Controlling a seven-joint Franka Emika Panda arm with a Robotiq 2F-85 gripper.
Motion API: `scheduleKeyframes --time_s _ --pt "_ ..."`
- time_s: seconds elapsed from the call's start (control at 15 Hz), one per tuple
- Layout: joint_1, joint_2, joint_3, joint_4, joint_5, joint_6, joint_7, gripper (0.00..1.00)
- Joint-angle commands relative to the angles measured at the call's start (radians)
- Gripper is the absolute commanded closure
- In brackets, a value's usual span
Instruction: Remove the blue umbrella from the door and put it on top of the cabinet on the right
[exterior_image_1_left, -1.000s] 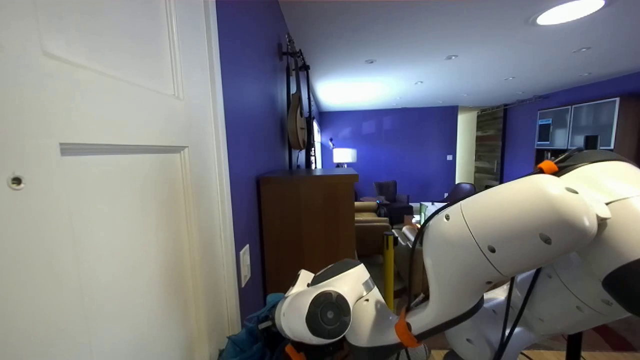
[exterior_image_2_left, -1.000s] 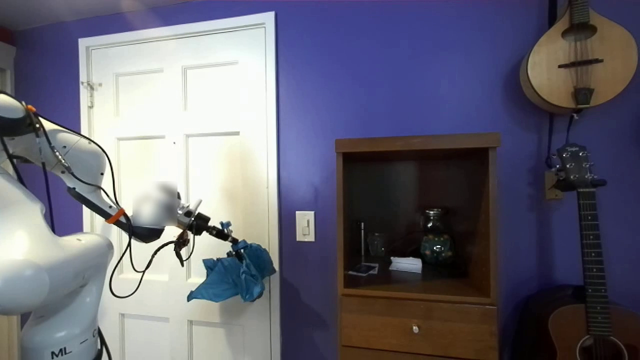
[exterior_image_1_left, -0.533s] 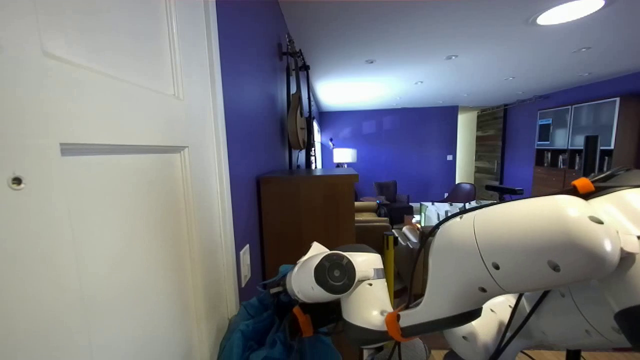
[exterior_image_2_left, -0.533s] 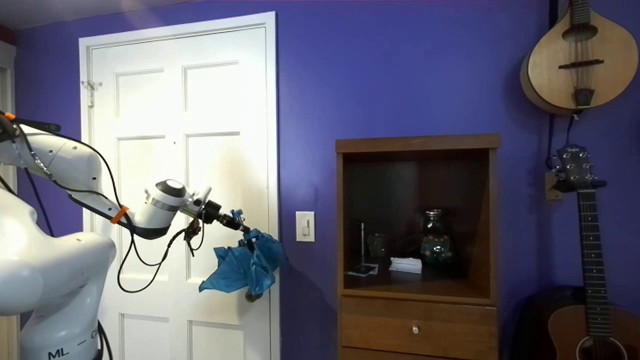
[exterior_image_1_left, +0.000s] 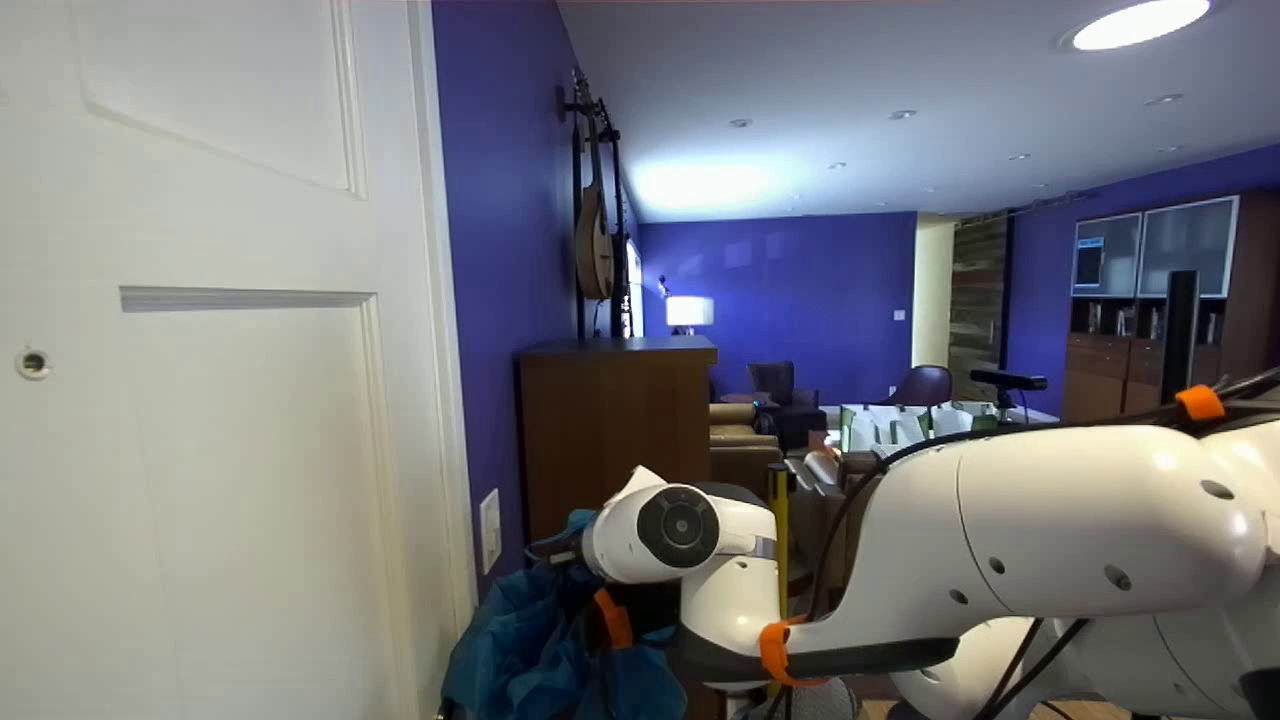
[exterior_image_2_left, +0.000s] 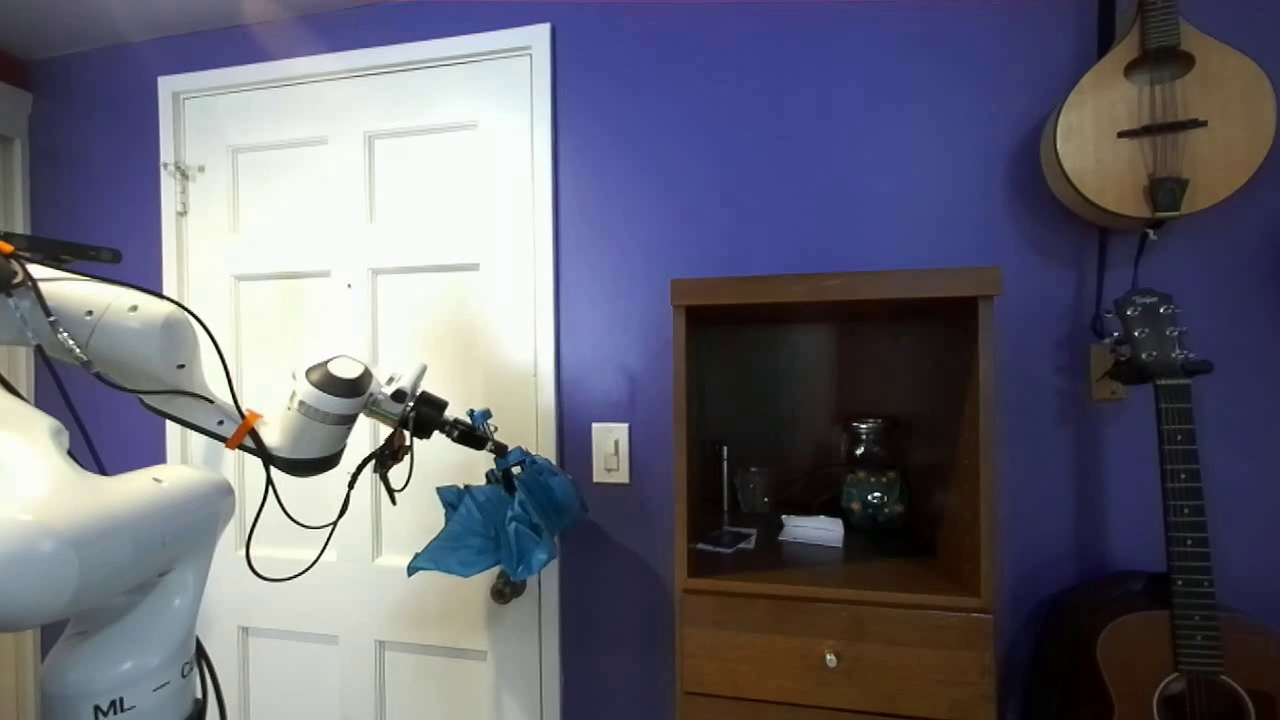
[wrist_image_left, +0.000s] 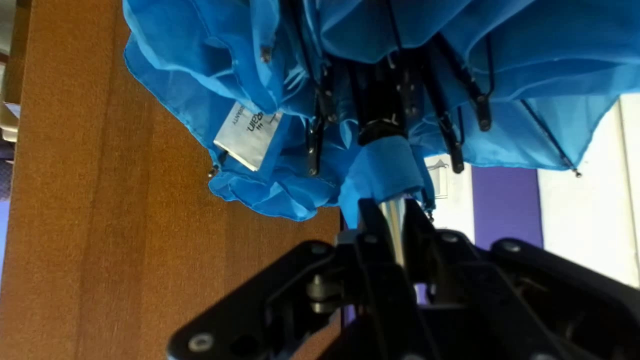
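Teal-blue folds of the blue umbrella (exterior_image_2_left: 510, 515) hang in front of the white door (exterior_image_2_left: 300, 220), close to its right edge. Just under them the dark door knob (exterior_image_2_left: 507, 588) shows; whether they touch, I cannot tell. In the wrist view the umbrella (wrist_image_left: 525, 45) spreads across the top with dark ribs. My gripper (wrist_image_left: 391, 207) is shut on its thin silvery shaft, fingers on either side. The folds partly cover the fingertips in an exterior view. The brown cabinet (exterior_image_2_left: 835, 288) stands to the right, apart from the umbrella, its flat top above the umbrella's height.
Between door and cabinet a light switch (exterior_image_2_left: 610, 452) sits on the purple wall. The cabinet's open compartment holds a vase (exterior_image_2_left: 872, 475) and white paper (exterior_image_2_left: 811, 529). A mandolin-like instrument (exterior_image_2_left: 1160, 120) and a guitar (exterior_image_2_left: 1180, 500) are right of it. A yellow post (exterior_image_1_left: 778, 540) stands behind the arm.
The gripper and umbrella have moved up and to the right, more slowly in the last half second. The door knob, hidden before, shows below the fabric.
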Motion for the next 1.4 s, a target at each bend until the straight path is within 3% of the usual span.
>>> scheduleKeyframes --time_s 0.0,0.13,0.2,0.6,1.13,1.2,1.33 --pt "-0.016 0.029 -0.016 0.002 0.003 0.004 0.012 0.96" --pt "-0.034 0.036 -0.048 0.005 0.005 0.021 0.018 0.96" --pt "-0.071 0.082 -0.020 0.001 0.155 0.044 -0.093 0.96" --pt "-0.188 0.075 -0.041 0.044 0.387 0.165 -0.303 0.96" --pt "-0.288 0.030 -0.053 0.131 0.575 0.243 -0.509 0.96" --pt "-0.280 0.070 -0.022 0.099 0.598 0.208 -0.503 0.85" --pt "-0.290 0.070 -0.026 0.113 0.613 0.209 -0.521 0.85"
